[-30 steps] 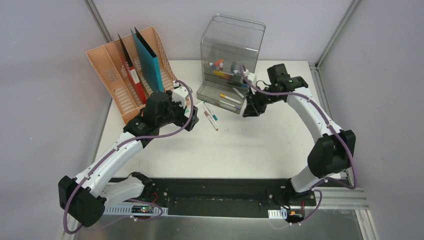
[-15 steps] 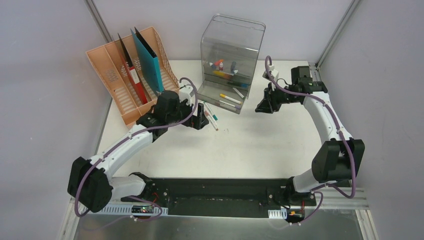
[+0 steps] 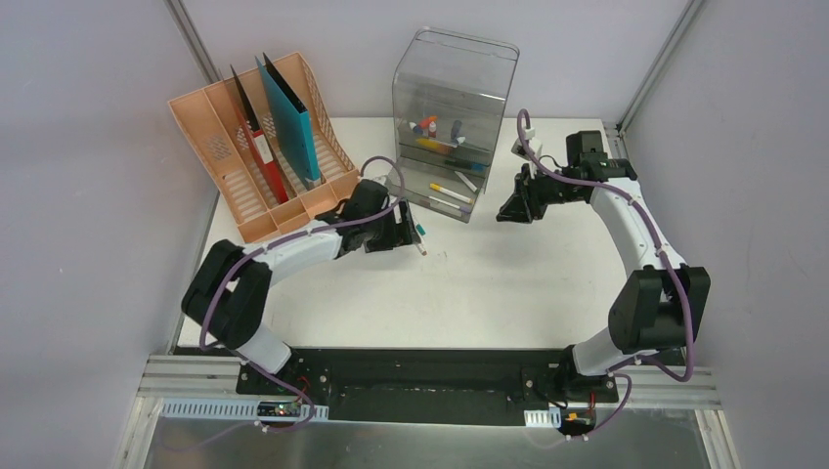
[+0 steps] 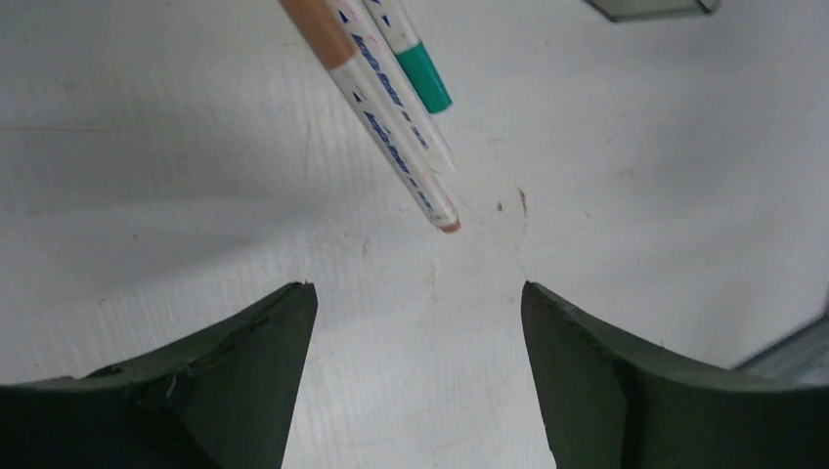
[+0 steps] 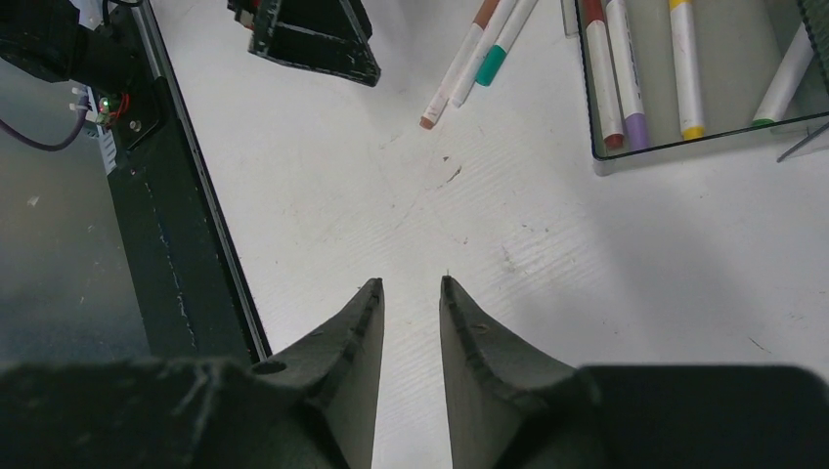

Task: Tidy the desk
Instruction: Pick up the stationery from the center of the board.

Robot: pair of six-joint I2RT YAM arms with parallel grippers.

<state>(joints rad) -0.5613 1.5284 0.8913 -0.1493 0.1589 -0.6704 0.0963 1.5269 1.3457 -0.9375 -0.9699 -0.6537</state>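
Desk (image 3: 489, 293), white, spreads beneath both arms. A peach file rack (image 3: 227, 161) stands at its far left corner, and a clear drawer box (image 3: 455, 83) stands at the middle of the far edge. The left gripper (image 4: 415, 293) hovers spread wide and empty just short of three markers (image 4: 396, 147) lying on the desk. The right gripper (image 5: 411, 285), narrowly parted, holds nothing above bare desk.

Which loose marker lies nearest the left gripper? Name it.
The brown-tipped marker; its end reaches closest to the left gripper, while the green-capped marker beside it stops farther away.
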